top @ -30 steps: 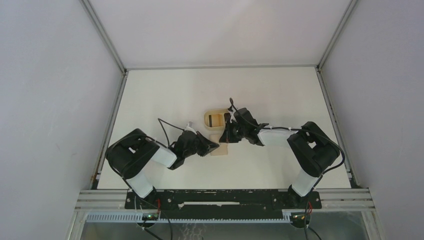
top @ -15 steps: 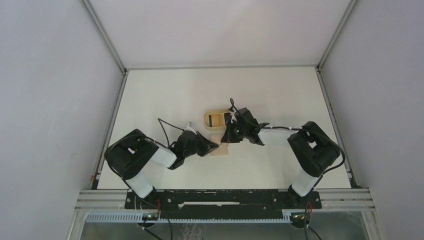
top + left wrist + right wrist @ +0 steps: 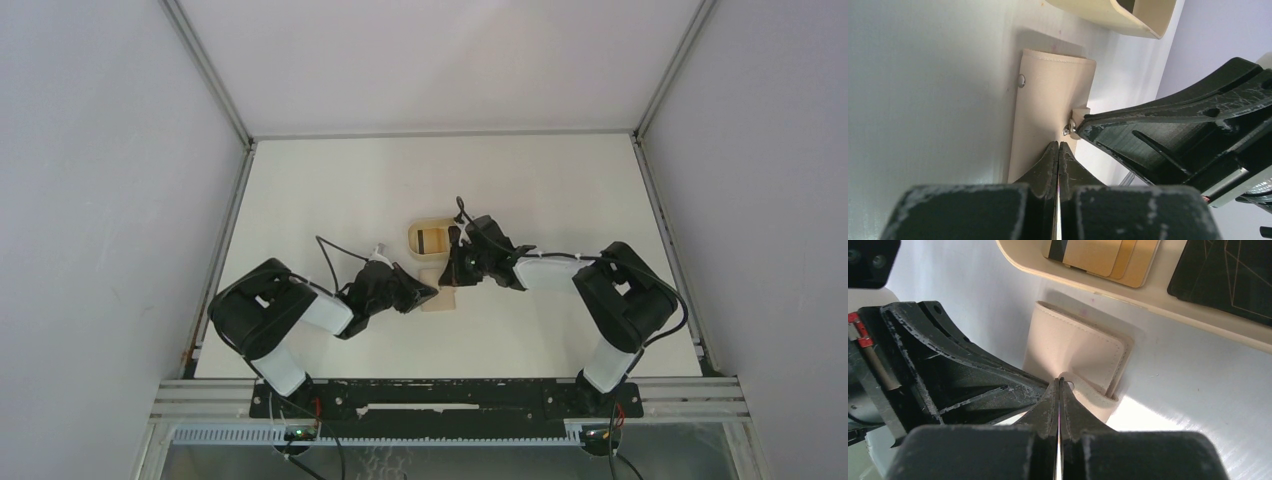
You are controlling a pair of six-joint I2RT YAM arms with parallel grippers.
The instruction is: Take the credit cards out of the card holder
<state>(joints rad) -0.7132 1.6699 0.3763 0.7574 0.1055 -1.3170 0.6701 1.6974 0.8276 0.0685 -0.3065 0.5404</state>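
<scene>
Card holder [image 3: 1053,100] lies on the worktop [image 3: 350,190], tray [image 3: 1198,315] at its 12 o'clock; left hand [image 3: 1058,145], closed, presses it; right hand [image 3: 1058,382] pinches its tab [image 3: 1079,114]

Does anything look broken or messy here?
Nothing broken or spilled. The card holder lies flat by the tray, its tab unsnapped and pinched by the right gripper; the shut left gripper touches it.
</scene>
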